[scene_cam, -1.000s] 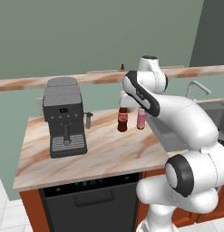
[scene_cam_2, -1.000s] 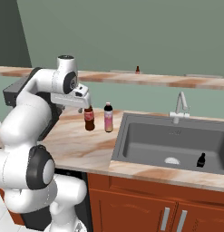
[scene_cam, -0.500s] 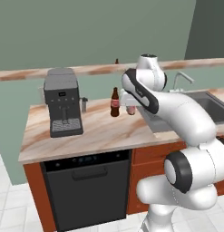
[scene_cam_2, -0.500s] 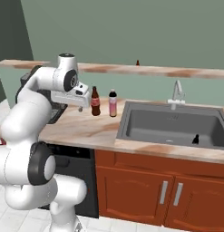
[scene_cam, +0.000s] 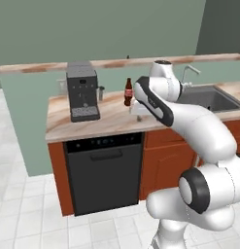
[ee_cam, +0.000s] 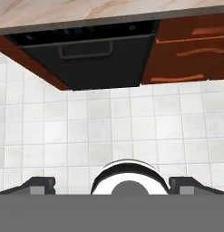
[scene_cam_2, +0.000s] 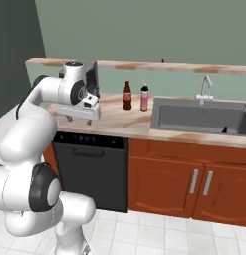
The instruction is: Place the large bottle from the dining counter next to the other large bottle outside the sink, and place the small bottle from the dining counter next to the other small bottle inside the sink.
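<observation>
Scanning left to right, you had the gripper spread wide and empty over the floor in front of the worktop, the large bottle standing just left of the other large bottle, outside the sink, so that placement looked finished.

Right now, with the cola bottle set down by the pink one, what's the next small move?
Probably drive toward the dining counter: the large bottle already stands beside the other large bottle, the claw is open and empty, and a small bottle waits up there.
</observation>
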Available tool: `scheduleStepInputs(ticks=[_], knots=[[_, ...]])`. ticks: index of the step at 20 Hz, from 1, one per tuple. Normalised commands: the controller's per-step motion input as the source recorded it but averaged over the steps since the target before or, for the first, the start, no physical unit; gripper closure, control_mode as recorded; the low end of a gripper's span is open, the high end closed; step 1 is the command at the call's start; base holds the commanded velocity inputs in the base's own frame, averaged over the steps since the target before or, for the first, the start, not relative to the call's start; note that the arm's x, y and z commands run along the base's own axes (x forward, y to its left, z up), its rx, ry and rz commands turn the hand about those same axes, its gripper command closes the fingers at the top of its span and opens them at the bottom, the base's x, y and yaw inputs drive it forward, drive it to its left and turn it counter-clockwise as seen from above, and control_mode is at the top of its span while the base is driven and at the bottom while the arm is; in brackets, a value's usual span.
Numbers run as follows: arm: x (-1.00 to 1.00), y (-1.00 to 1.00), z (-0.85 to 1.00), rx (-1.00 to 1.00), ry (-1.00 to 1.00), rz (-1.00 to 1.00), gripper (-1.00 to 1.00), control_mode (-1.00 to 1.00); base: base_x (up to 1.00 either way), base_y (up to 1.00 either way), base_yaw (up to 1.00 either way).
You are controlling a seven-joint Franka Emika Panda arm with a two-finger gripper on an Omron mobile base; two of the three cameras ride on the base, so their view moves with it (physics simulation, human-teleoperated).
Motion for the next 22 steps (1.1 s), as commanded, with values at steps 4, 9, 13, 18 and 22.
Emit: scheduleStepInputs(ticks=[4, 9, 13, 18, 22], knots=[[0.0, 0.0, 0.0, 0.0, 0.0, 0.0, -1.0, 1.0, -0.14, 1.0, -0.1], [0.0, 0.0, 0.0, 0.0, 0.0, 0.0, -1.0, 1.0, -0.14, 1.0, -0.15], [0.0, 0.0, 0.0, 0.0, 0.0, 0.0, -1.0, 1.0, -0.05, 1.0, -0.19], [0.0, 0.0, 0.0, 0.0, 0.0, 0.0, -1.0, 1.0, 0.02, 1.0, -0.21], [0.0, 0.0, 0.0, 0.0, 0.0, 0.0, -1.0, 1.0, 0.29, 1.0, -0.22]])
